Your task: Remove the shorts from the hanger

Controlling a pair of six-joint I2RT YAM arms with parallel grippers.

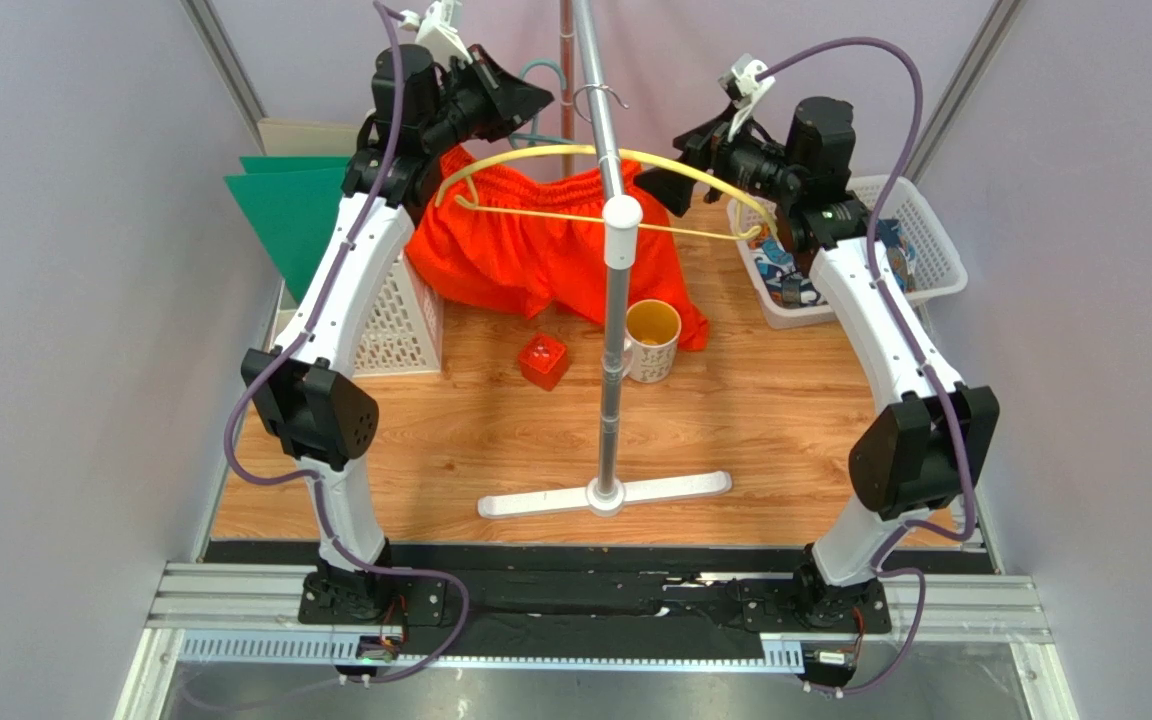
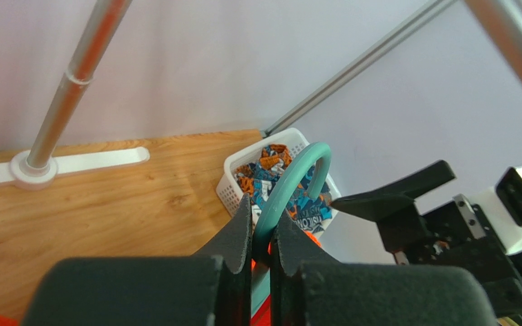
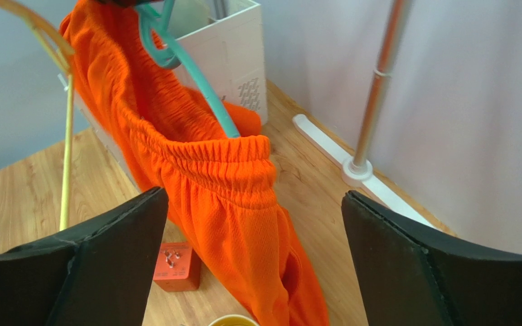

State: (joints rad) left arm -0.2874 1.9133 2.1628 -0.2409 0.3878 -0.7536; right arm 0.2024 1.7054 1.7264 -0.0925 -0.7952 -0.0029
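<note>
The orange shorts (image 1: 552, 248) hang by their waistband on a teal hanger (image 3: 195, 75); their legs trail down to the wooden table. They also show in the right wrist view (image 3: 230, 197). My left gripper (image 1: 500, 98) is shut on the teal hanger's hook (image 2: 291, 190), high at the back left; its jaws pinch the hook in the left wrist view (image 2: 260, 210). My right gripper (image 1: 687, 158) is open and empty, facing the shorts' right end from a short distance (image 3: 253, 197). The printed shorts (image 1: 793, 278) lie in the white basket (image 1: 935, 240) at the right.
A yellow hanger (image 1: 582, 158) hangs beside the shorts on the metal stand (image 1: 615, 270), whose feet lie near the table's front and back edges. A red block (image 1: 543, 360) and a yellow-lined cup (image 1: 651, 338) sit below the shorts. A white bin (image 1: 394, 323) and green sheets (image 1: 289, 203) stand at the left.
</note>
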